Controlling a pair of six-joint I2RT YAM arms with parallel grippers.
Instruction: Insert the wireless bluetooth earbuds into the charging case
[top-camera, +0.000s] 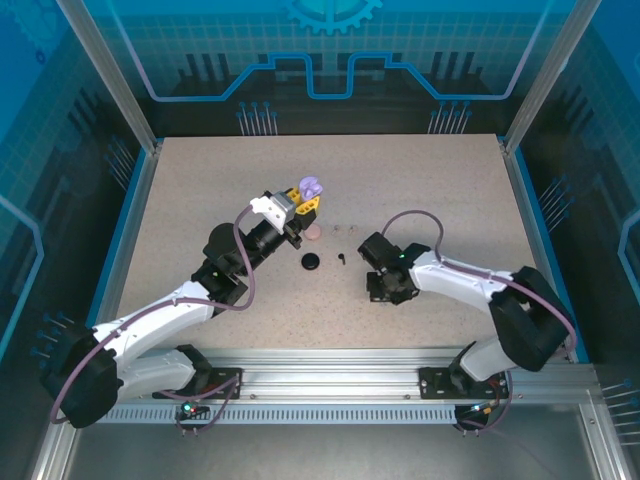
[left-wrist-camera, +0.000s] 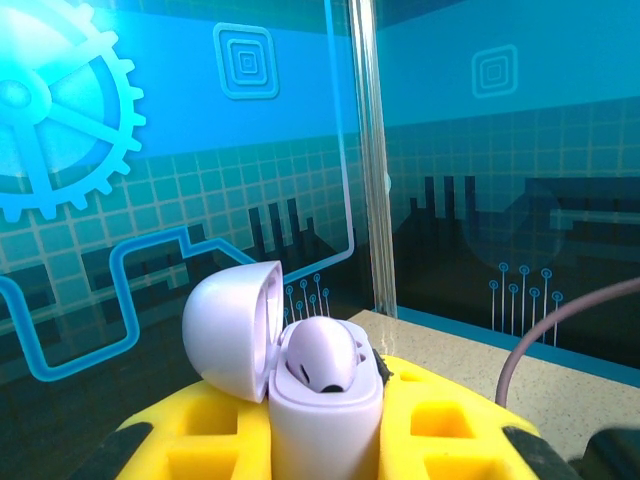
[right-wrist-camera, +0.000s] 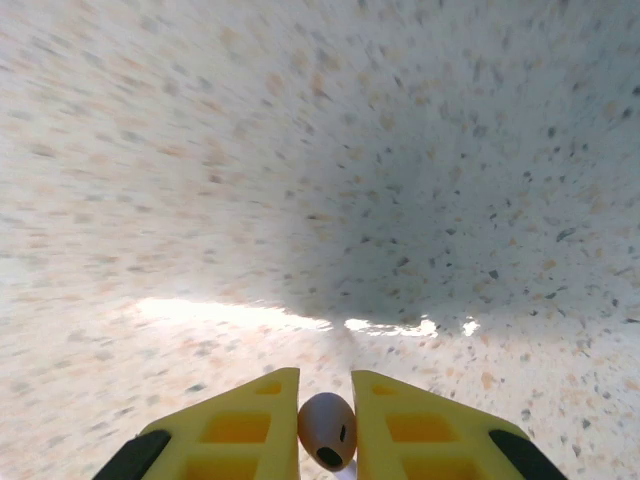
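Earbud (right-wrist-camera: 327, 430) between fingers (right-wrist-camera: 250, 425) of right hand (right-wrist-camera: 325, 376)

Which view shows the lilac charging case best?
Left wrist: the lilac case sits close up, lid open, an earbud inside, between the yellow fingers. Top external gives it as a small lilac blob at the left arm's tip.

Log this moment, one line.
left gripper: shut on lilac case, lid open | right gripper: shut on earbud | insertion: not yet

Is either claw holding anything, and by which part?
The left gripper clamps the open lilac case by its base; the right gripper pinches a small pale earbud at its rounded head.
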